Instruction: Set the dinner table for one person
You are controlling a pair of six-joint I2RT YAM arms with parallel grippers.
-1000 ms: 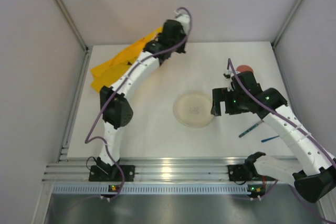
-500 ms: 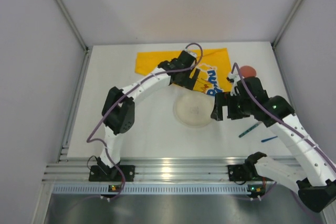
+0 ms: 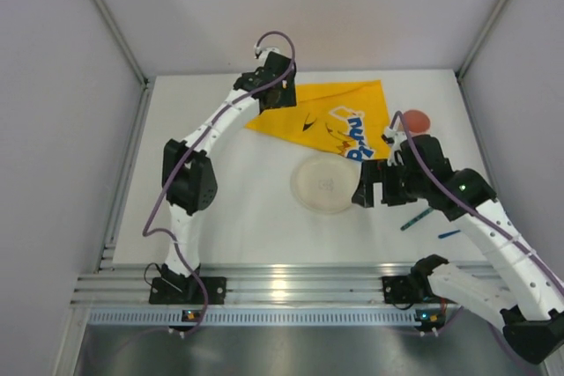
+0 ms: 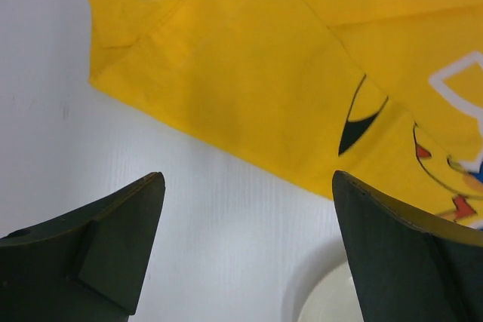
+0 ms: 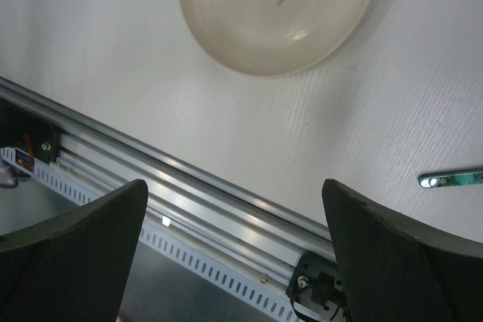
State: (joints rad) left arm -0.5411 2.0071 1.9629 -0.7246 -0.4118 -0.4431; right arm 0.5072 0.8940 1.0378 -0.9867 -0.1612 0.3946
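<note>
- Looking down from above, we see the dinner table (image 3: 238, 200) as a wide white top; a pale round plate (image 3: 324, 184) lies flat near its middle, and its bare face shows a small bear print in the right wrist view (image 5: 279, 5)
- a yellow cloth (image 3: 326, 116) with a cartoon print lies spread on the far part of the table; its near edge comes just beside the plate's far rim, but we cannot tell whether they touch
- a round red-brown thing (image 3: 414, 121) sits by the cloth's right corner, behind the right arm; we cannot tell whether it holds anything
- a teal utensil (image 3: 417, 217) and a smaller blue one (image 3: 451, 234) lie on the table right of the plate, apart from it
- the left gripper (image 4: 245, 246) hangs over the cloth's left corner with its jaws spread wide, gripping nothing; bare table shows between them
- the right gripper (image 5: 234, 246) is just right of the plate, jaws likewise wide apart and holding nothing; the table's near edge and a metal rail (image 5: 226, 201) show between them
</note>
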